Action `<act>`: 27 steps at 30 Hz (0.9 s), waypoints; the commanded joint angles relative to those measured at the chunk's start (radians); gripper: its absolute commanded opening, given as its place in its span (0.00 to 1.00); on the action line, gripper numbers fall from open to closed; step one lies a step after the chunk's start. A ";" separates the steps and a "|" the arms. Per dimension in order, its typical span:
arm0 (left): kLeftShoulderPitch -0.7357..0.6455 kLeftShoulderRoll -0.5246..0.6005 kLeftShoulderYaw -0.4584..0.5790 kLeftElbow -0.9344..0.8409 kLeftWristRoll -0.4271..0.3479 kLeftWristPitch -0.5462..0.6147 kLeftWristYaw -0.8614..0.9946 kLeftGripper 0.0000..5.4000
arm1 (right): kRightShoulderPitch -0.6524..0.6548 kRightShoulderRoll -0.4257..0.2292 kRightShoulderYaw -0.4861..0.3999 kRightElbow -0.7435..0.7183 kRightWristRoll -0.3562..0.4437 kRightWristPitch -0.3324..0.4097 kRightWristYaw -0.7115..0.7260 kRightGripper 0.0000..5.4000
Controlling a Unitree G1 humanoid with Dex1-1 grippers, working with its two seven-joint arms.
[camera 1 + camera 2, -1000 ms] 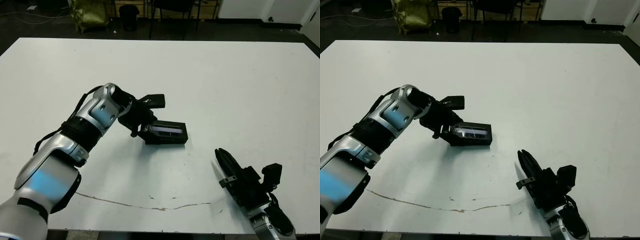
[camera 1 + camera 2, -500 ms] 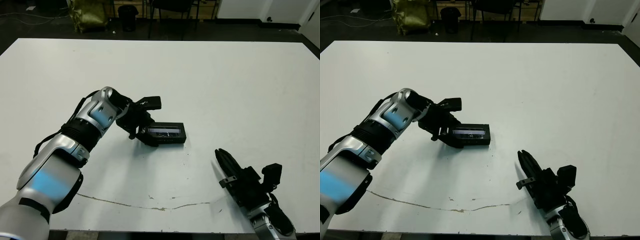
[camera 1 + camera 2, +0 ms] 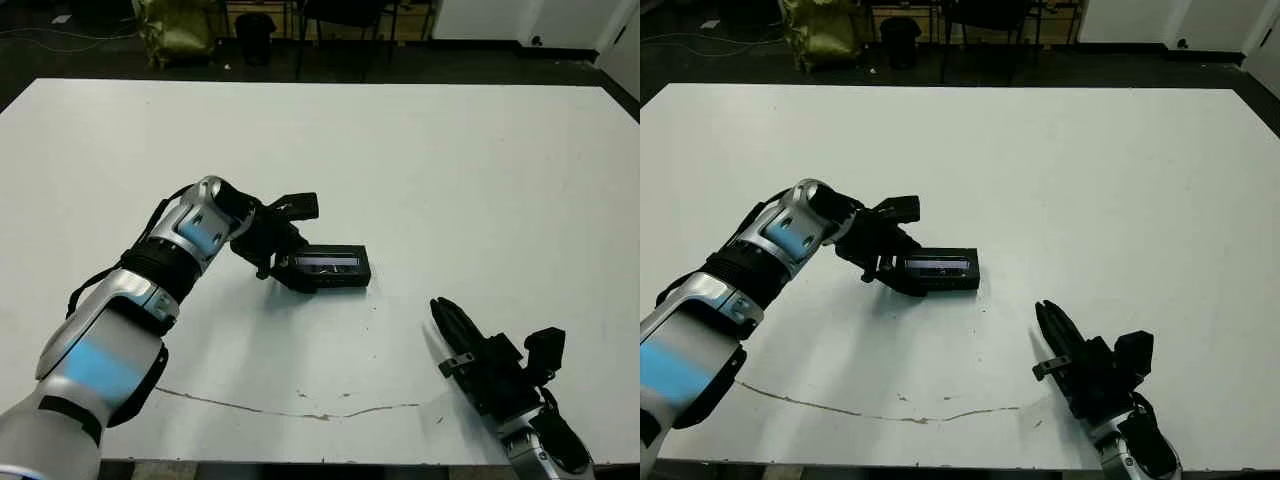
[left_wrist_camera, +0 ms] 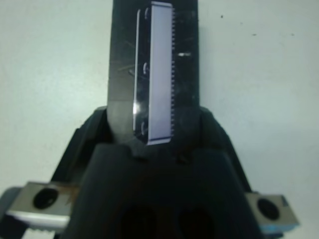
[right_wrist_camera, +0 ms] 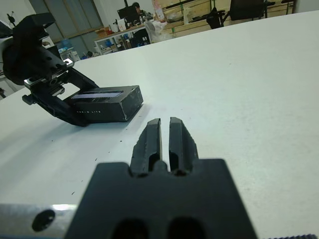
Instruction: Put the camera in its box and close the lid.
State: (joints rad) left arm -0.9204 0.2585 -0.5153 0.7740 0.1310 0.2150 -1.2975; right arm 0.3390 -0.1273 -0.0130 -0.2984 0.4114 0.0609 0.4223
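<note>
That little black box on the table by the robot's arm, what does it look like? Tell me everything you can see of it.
The box is a small black rectangular case, closed, with a glossy pale stripe along its top and faint lettering on one long side. It looks like smooth card or plastic. It lies flat on the white table, near the middle. The left gripper meets it at one short end, its jaws on either side of that end. The right gripper rests apart from it, nearer the table's front edge, touching nothing.

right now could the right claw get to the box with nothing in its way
Probably yes: only bare table lies between the right claw and the closed box. The left claw is at the box's far end.
</note>
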 commanded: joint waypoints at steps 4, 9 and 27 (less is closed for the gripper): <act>0.064 0.059 -0.067 0.038 0.089 -0.130 0.002 0.63 | 0.009 -0.010 0.000 -0.003 -0.006 0.023 -0.011 0.00; 0.055 0.056 -0.089 0.062 0.111 -0.193 -0.004 0.85 | 0.002 -0.009 -0.007 0.019 0.009 0.011 0.008 0.00; 0.058 0.153 -0.129 0.222 0.191 -0.349 0.071 1.00 | 0.012 -0.013 -0.008 0.001 0.001 0.024 -0.003 0.00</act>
State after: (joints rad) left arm -0.9613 0.3533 -0.5917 0.9109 0.2113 -0.1520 -1.2352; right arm 0.3400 -0.1288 -0.0157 -0.2972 0.4135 0.0612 0.4248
